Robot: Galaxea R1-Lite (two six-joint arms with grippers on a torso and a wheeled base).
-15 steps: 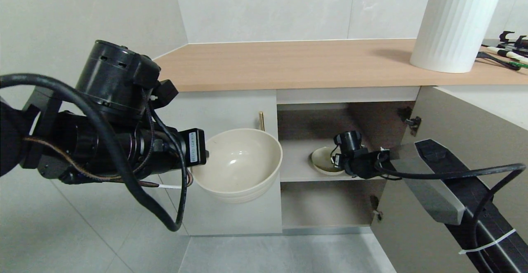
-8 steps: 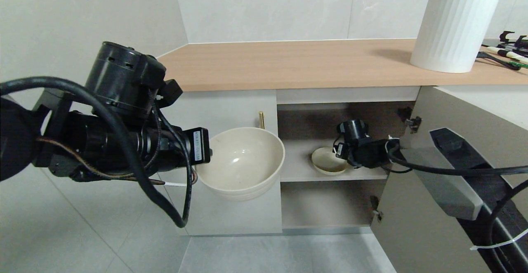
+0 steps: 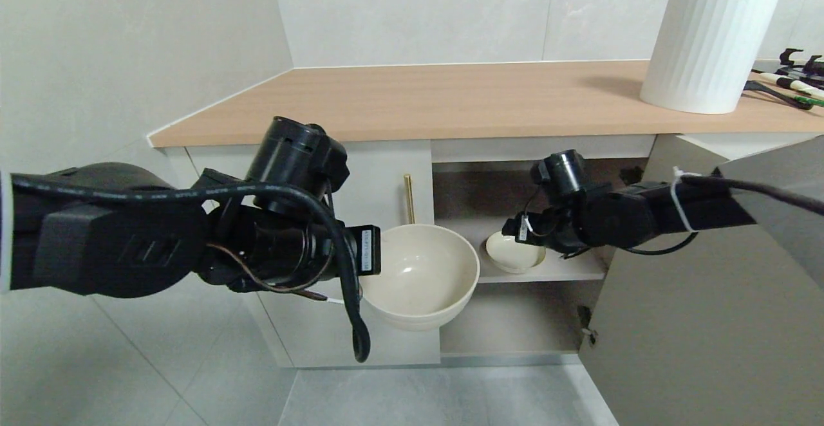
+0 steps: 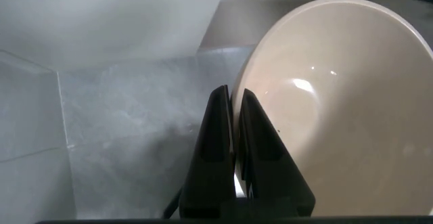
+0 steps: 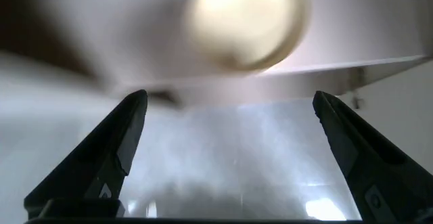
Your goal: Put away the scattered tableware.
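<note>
While the left gripper has its jaws clamped on the rim of the large bowl, that bowl hangs before the closed door, at the edge of the open compartment. The right gripper, jaws wide apart, is near the small bowl on the shelf, with bare shelf beside it. The open door stands to the right; a white canister sits on the counter.

Cream bowl, white ribbed canister

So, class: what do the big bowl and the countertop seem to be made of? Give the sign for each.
Big bowl: cream, glossy, likely glazed ceramic or melamine; bright highlights inside. Countertop: matt wood or wood-look laminate; tan, faint grain streaks.
</note>
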